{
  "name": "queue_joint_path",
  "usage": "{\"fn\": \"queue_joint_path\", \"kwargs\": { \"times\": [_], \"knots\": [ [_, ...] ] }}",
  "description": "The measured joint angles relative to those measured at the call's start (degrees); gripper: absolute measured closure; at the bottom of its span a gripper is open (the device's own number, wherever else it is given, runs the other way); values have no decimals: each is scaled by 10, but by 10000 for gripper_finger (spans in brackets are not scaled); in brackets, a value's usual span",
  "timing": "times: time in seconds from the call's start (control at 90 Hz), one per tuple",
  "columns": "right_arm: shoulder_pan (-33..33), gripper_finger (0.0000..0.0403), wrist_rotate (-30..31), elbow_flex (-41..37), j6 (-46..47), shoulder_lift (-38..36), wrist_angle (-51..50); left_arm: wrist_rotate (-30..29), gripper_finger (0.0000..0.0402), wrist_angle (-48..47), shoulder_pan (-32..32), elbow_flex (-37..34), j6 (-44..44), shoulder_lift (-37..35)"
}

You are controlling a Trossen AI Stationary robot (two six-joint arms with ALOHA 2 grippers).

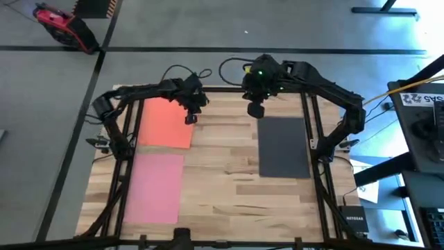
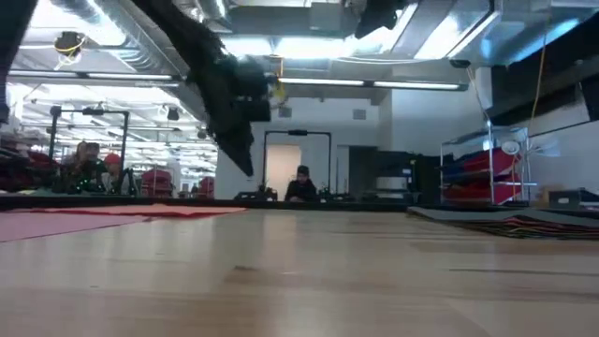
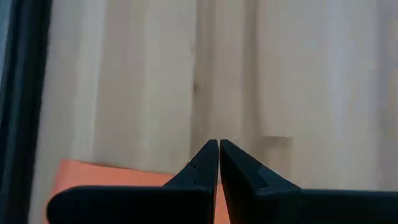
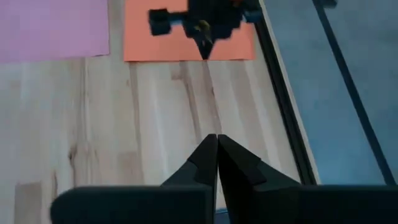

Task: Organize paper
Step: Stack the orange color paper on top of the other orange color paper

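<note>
Three sheets of paper lie flat on the wooden table (image 1: pixel 222 173): an orange sheet (image 1: pixel 165 123) at the far left, a pink sheet (image 1: pixel 154 187) near left, and a black sheet (image 1: pixel 282 146) at the right. My left gripper (image 1: pixel 190 119) hovers shut above the orange sheet's far right corner (image 3: pixel 112 174), touching nothing. My right gripper (image 1: pixel 256 110) hangs shut above the table's far edge, just beyond the black sheet. In the right wrist view the orange sheet (image 4: pixel 168 46) and pink sheet (image 4: pixel 53 28) show beyond my shut right gripper (image 4: pixel 217 140).
A dark frame (image 1: pixel 316 149) runs along the table's sides and far edge. Bare wood lies between the left sheets and the black sheet. A router box (image 1: pixel 352 222) and papers sit off the table's right. People stand in the room (image 2: pixel 301 183) beyond the table.
</note>
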Motion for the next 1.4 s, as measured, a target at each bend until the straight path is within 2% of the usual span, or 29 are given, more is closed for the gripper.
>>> {"fn": "queue_joint_path", "kwargs": {
  "times": [0.2, 0.4, 0.644, 0.989, 1.133, 1.4],
  "knots": [
    [0, 403, 0, 0, -4, 0, -2, -16, 402, 3, 5, 28, 13, 57],
    [0, 403, 0, 0, -6, 0, -2, -32, 402, 0, 15, 31, 2, 83],
    [0, 403, 0, 0, -12, 0, -2, -66, 402, -9, 37, 31, -30, 81],
    [0, 403, 0, 0, -13, 1, -3, -74, 402, -38, 66, 30, -51, 81],
    [0, 403, 0, 0, -13, 1, -3, -61, 402, -20, 54, 47, -59, 80],
    [0, 403, 0, 0, -13, 1, -6, -45, 402, 40, 16, 51, -16, 95]
  ]
}}
